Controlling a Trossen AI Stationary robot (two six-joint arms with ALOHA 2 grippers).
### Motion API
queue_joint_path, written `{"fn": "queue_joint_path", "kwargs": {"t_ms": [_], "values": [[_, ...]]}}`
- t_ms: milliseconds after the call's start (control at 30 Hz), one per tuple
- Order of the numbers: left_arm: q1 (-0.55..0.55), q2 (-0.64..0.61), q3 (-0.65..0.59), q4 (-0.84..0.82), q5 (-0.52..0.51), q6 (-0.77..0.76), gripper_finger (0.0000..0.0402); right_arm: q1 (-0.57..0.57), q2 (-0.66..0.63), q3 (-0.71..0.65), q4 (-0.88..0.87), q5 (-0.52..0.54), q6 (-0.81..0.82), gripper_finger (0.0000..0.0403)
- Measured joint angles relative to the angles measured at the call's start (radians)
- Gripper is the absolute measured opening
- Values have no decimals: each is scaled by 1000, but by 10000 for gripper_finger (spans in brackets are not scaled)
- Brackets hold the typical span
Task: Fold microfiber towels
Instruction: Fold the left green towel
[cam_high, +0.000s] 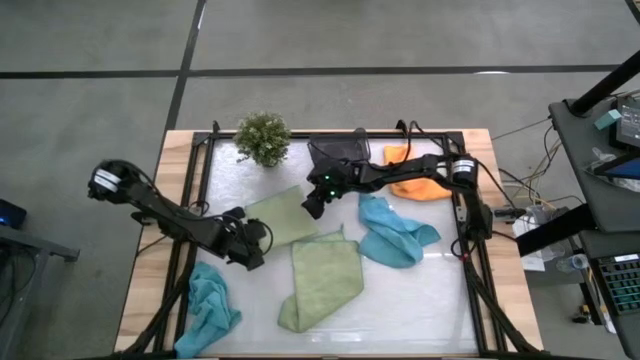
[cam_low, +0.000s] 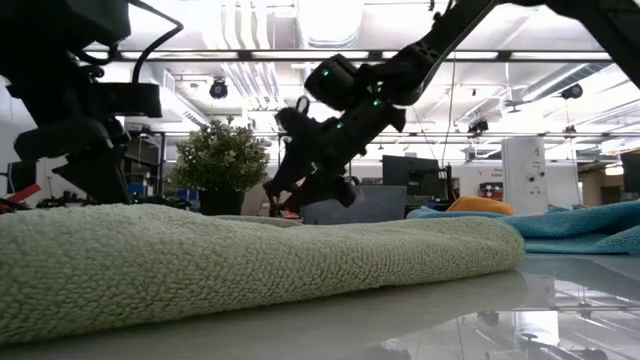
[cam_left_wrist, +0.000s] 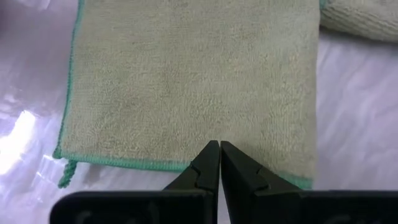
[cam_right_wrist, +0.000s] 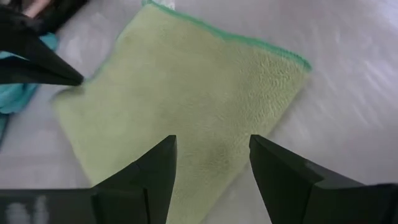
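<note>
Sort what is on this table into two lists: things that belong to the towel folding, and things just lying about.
Belongs to the job:
- flat green towel under both grippers
- second green towel
- teal towel, centre-right
- teal towel at the front left
- orange towel

Just lying about:
- potted plant
- dark bin

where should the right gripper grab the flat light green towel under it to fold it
Probably at a free corner or edge, coming down from above. The flat green towel lies folded over, with one side a plain fold without stitching. The open right gripper hovers above it; the shut left gripper sits at the opposite edge.
</note>
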Motion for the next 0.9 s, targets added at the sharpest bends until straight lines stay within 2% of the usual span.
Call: {"fn": "queue_joint_path", "kwargs": {"t_ms": [267, 533, 767, 900], "values": [[0, 10, -79, 159, -3, -9, 0, 0, 91, 64, -40, 0, 2, 192], [0, 9, -141, 274, -14, -11, 0, 4, 109, 69, -30, -4, 0, 192], [0, 9, -144, 281, -15, -10, 0, 26, 113, 87, -29, -12, -28, 190], [0, 9, -143, 281, -15, -11, 0, 31, 114, 92, -12, -13, -29, 173]]}}
